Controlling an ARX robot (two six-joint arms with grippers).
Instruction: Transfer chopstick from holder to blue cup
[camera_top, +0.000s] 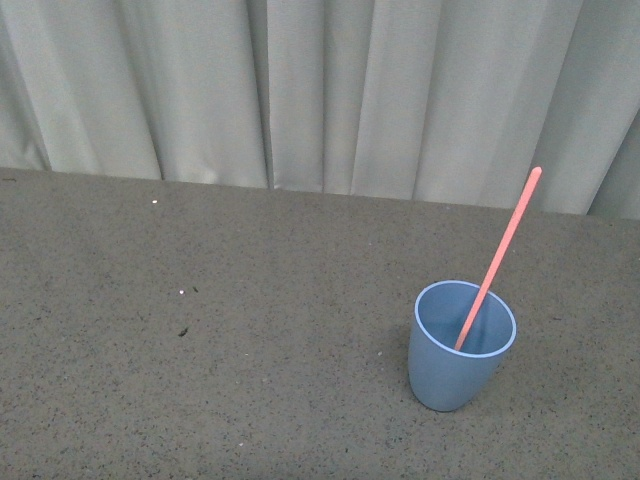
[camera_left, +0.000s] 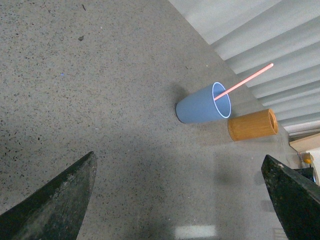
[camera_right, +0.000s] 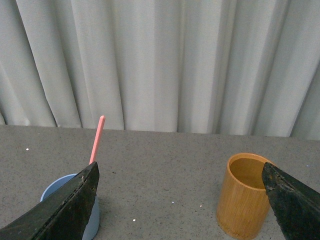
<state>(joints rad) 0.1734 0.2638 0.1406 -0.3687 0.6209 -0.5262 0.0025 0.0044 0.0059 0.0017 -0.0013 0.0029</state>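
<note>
**Clerk:** Item one?

**Keeper:** Small light-blue plastic tumbler, the blue cup (camera_top: 461, 346), smooth and handleless, tapering to its base. It stood upright at lower right of the front view, on the grey speckled tabletop (camera_top: 200, 330).

**Clerk:** Item two?

**Keeper:** Thin salmon-pink chopstick (camera_top: 500, 255), rounded tip. Its lower end sat inside the blue cup; the shaft leaned against the rim and rose toward the upper right, tip in front of the pale pleated curtain (camera_top: 320, 90).

**Clerk:** The holder?

**Keeper:** Cylindrical bamboo-brown holder (camera_right: 244, 195), open-topped, nothing seen inside. It stood at lower right of the right wrist view, well apart from the cup at lower left.

**Clerk:** Claws?

**Keeper:** Left gripper (camera_left: 182, 200): dark fingers (camera_left: 55, 200) spread wide at the lower corners of its frame, grasping nothing, cup and holder beyond them. Right gripper (camera_right: 180, 200): fingers (camera_right: 292, 202) likewise wide apart, nothing between them. Neither appeared in the front view.
</note>
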